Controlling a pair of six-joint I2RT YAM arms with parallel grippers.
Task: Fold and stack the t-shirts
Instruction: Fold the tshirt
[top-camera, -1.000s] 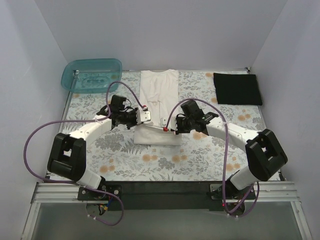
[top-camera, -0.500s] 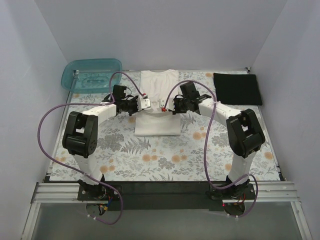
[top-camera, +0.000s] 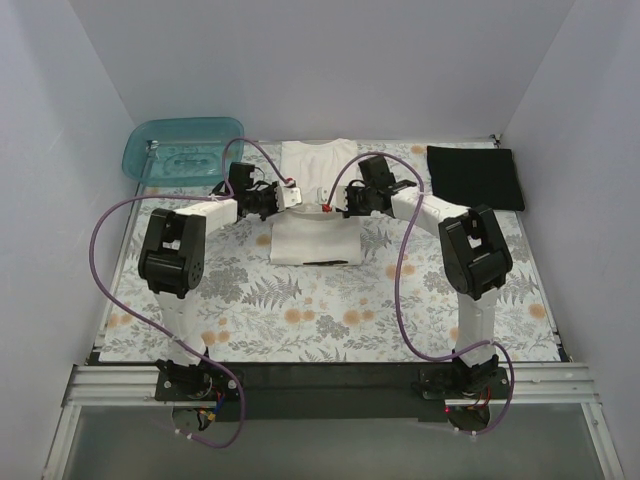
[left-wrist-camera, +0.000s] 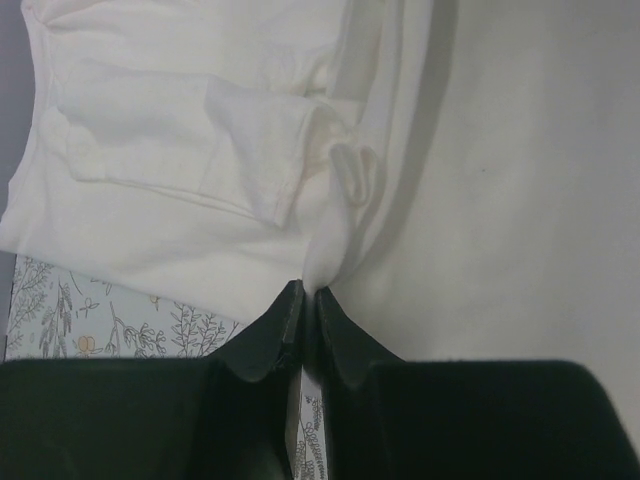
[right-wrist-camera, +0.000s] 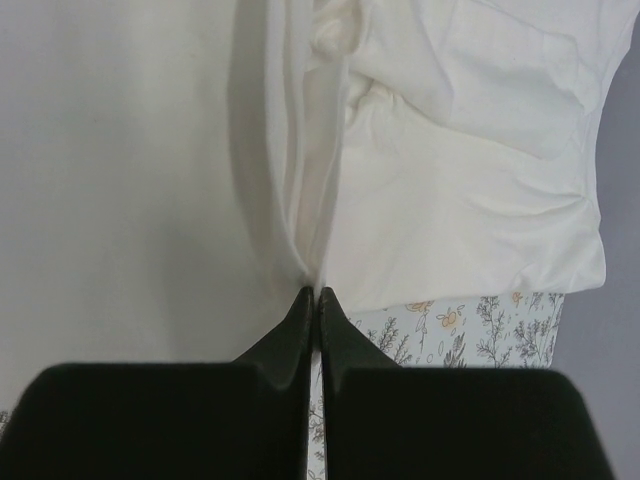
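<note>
The cream-white t-shirt (top-camera: 316, 225) lies at the table's back middle, its near part doubled over toward the collar. My left gripper (top-camera: 291, 196) is shut on its left folded edge (left-wrist-camera: 330, 240). My right gripper (top-camera: 333, 201) is shut on the right folded edge (right-wrist-camera: 305, 240). Both hold the fabric just above the shirt's upper half. The short sleeves show folded inward in the left wrist view (left-wrist-camera: 200, 150) and the right wrist view (right-wrist-camera: 470, 90). The black t-shirt (top-camera: 474, 177) lies folded flat at the back right.
The floral patterned cloth (top-camera: 300, 310) covers the table. A translucent teal tub (top-camera: 184, 149) stands at the back left corner. White walls close in on three sides. Purple cables loop from both arms over the cloth.
Both grippers have carried the shirt's near hem away from me toward the collar, folding the shirt shorter. Both arms have stretched farther back.
</note>
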